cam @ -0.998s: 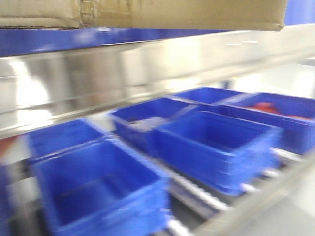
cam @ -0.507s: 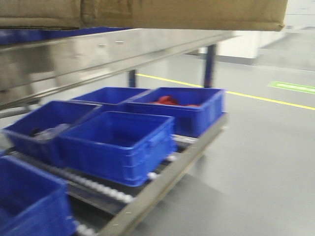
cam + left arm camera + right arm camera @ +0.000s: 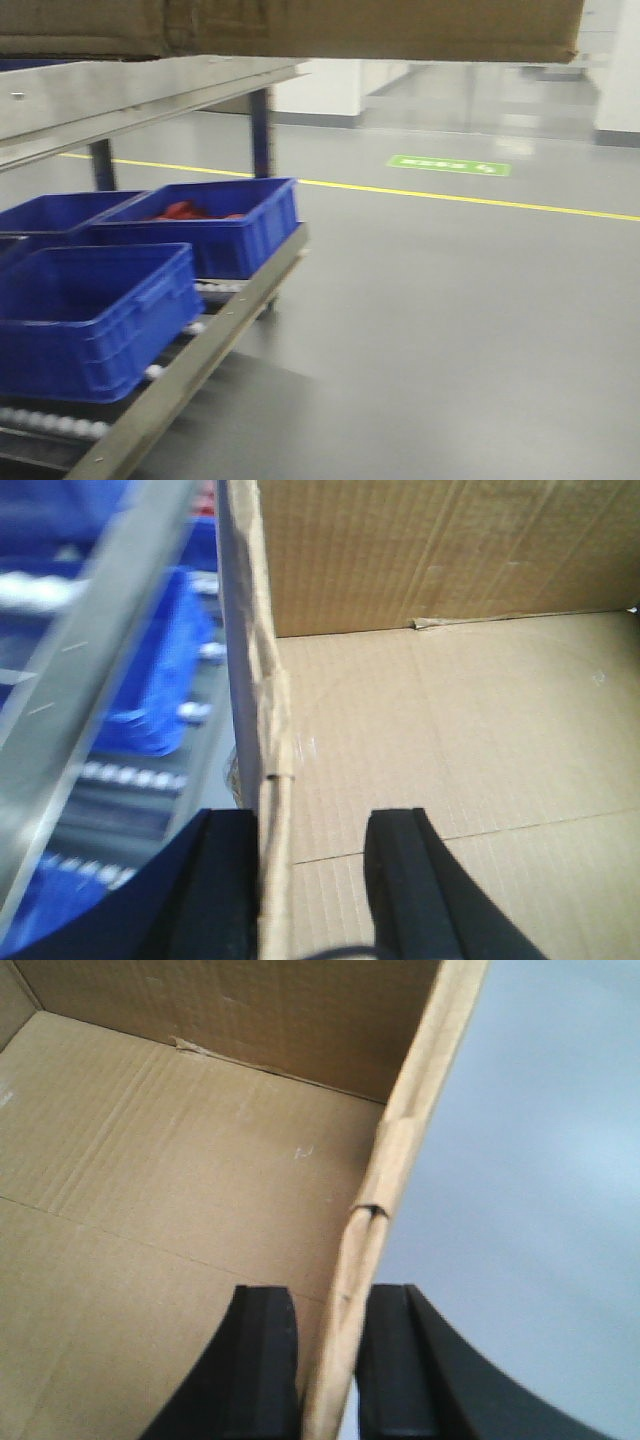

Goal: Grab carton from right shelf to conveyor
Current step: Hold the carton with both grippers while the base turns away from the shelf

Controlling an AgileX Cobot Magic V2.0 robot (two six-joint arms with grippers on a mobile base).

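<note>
The brown carton (image 3: 380, 25) hangs across the top of the front view, only its lower edge showing. It is off the shelf (image 3: 120, 90), whose steel rail runs at the upper left. In the left wrist view my left gripper (image 3: 312, 825) straddles the carton's (image 3: 450, 730) left wall, with the outer finger tight against it. In the right wrist view my right gripper (image 3: 327, 1300) is shut on the carton's (image 3: 150, 1160) right wall. The box is open-topped and empty inside. The conveyor is out of view.
Blue bins (image 3: 90, 300) sit on the shelf's lower roller tier at the left; one (image 3: 210, 220) holds red items. Smooth grey floor with a yellow line (image 3: 470, 197) and a green marking (image 3: 448, 165) stretches to the right. White walls stand at the back.
The view has swung right: shelf and bins slid from the centre to the left edge and open floor came in. The carton kept its place at the top of the frame.
</note>
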